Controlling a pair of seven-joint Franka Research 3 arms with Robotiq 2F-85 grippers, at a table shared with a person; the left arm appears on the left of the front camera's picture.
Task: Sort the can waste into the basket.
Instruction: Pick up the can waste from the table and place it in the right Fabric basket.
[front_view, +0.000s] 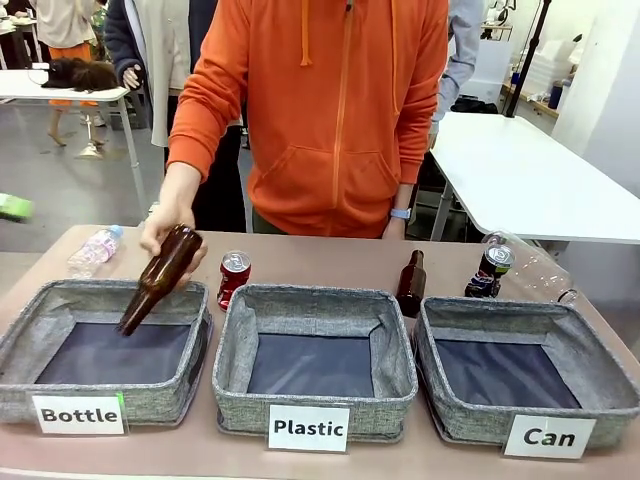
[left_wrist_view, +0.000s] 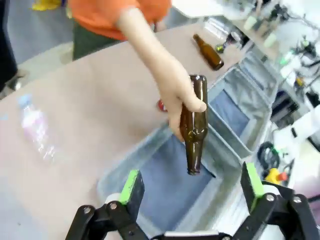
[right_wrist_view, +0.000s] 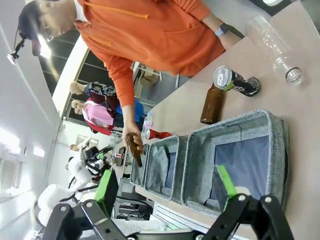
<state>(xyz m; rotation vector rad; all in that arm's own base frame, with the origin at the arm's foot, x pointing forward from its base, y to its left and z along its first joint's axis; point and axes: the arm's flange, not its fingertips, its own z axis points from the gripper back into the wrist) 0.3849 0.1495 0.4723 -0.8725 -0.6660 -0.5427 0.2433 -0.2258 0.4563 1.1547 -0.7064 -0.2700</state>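
A dented red can stands on the table behind the gap between the "Bottle" and "Plastic" baskets. Beyond the far rim of the grey "Can" basket at the right, the dark printed can stands upright. The right wrist view shows the dark can, the red can and the Can basket, with my right gripper open and empty off to that basket's side. My left gripper is open and empty over the Bottle basket; the red can peeks out behind the person's hand.
The person's hand holds a brown bottle neck-down over the "Bottle" basket. The "Plastic" basket sits in the middle. Another brown bottle lies behind it. Clear plastic bottles lie at far left and far right.
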